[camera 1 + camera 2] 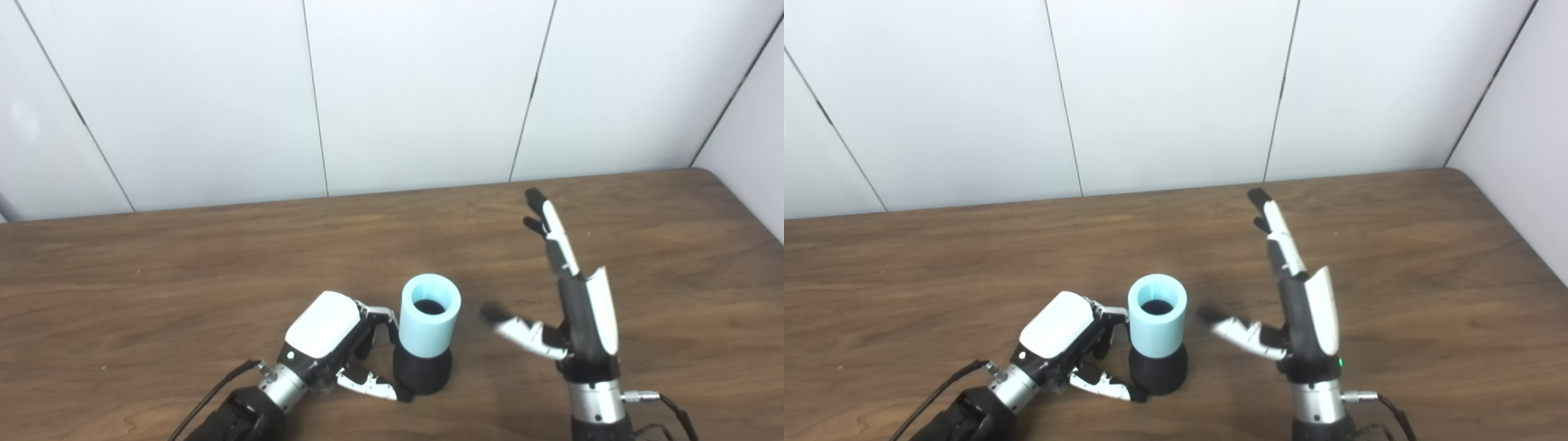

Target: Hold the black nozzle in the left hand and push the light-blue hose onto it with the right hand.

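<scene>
The black nozzle (422,370) stands upright on the wooden table (184,275), and the light-blue hose (429,315) sits over its top, open end up. My left hand (334,346) is on the nozzle's left side. Its curled fingers (383,318) reach the joint of hose and nozzle, and its thumb tip rests against the black base. My right hand (572,306) stands open to the right of the hose, fingers pointing up and away, thumb stretched toward the hose without touching it.
White wall panels (416,92) rise behind the table's far edge. The table's right edge (753,214) runs close to the side wall. Cables trail from both wrists at the bottom of the picture.
</scene>
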Robot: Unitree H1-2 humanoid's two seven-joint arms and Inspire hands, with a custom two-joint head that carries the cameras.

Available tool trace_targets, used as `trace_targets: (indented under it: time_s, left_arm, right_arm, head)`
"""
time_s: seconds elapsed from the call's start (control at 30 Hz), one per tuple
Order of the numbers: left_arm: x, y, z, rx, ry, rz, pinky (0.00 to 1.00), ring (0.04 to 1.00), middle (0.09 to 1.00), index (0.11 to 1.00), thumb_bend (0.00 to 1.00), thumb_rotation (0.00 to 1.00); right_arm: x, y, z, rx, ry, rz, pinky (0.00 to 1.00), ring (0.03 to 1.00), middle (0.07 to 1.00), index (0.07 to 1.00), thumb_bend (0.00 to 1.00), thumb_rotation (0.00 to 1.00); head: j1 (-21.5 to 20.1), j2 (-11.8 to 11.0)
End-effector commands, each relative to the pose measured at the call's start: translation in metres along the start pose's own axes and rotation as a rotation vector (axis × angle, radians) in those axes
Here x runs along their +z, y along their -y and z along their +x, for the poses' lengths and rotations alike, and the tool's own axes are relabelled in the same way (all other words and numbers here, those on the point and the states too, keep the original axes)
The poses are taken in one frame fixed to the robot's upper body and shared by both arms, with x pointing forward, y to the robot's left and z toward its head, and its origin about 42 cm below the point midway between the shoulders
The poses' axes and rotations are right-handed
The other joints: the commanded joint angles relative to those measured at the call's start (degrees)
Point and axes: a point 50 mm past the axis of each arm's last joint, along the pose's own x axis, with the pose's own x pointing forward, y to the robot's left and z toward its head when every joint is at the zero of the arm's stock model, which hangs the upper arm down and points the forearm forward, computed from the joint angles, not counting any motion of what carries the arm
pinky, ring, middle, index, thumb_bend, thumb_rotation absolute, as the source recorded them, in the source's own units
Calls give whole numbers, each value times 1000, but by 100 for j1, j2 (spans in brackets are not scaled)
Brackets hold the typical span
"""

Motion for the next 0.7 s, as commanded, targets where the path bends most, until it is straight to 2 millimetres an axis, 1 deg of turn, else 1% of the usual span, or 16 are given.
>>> trace_targets:
  time_s: [0.0,0.03,0.07,0.1,0.2,0.23,0.27,0.33,0.4,0.47,0.53,0.6,0.67]
  left_arm:
    - [-17,23,-35,-139,-127,-17,120,176,268,482,517,38]
    - [-17,19,-36,-134,-133,-21,128,184,279,482,517,38]
    - [-17,16,-37,-129,-140,-25,145,200,393,482,522,15]
    - [-18,12,-38,-126,-148,-32,157,213,392,493,518,7]
    - [-17,-2,-43,-103,-159,-47,176,245,406,514,517,0]
    - [-16,-8,-45,-86,-164,-55,176,251,406,515,517,0]
    - [-15,-14,-48,-71,-171,-63,184,267,407,518,517,0]
    - [-15,-22,-53,-48,-185,-75,190,275,408,520,517,0]
    - [-15,-31,-60,-25,-201,-85,222,308,415,523,518,0]
    - [-16,-37,-69,26,-211,-108,248,334,424,524,518,0]
    - [-17,-42,-76,69,-223,-150,268,353,434,523,519,0]
    - [-17,-48,-84,121,-229,-197,318,399,457,516,518,0]
    - [-17,-52,-90,205,-226,-245,335,414,464,514,515,0]
  right_arm:
    - [-4,3,2,-15,-6,21,751,863,886,850,382,515]
    - [-8,3,1,-9,-16,19,729,849,875,837,370,490]
    - [-12,3,0,-3,-25,17,710,837,863,824,373,480]
    - [-16,3,-1,3,-33,20,703,830,854,814,379,476]
    - [-26,3,-4,4,-66,52,645,752,797,762,379,383]
    - [-29,3,-4,2,-75,59,632,733,775,741,374,343]
    - [-32,3,-4,4,-80,60,630,714,736,703,349,279]
    - [-34,3,-4,9,-90,66,626,706,721,689,337,256]
    - [-35,2,-4,13,-109,77,574,657,685,659,303,256]
    - [-36,1,-5,23,-138,93,557,636,670,649,282,275]
    - [-37,0,-5,40,-152,96,554,631,667,649,271,300]
    - [-37,0,-4,60,-157,95,564,648,678,663,252,333]
    - [-37,0,-5,73,-166,108,572,660,686,672,250,329]
  head:
    - [-3,5]
    - [-20,5]
    - [-33,1]
    - [-30,-4]
    - [-10,-17]
    - [-11,-21]
    - [-12,-27]
    - [-12,-27]
    - [17,-24]
    - [36,-30]
    - [32,-33]
    - [31,-33]
    - [52,-31]
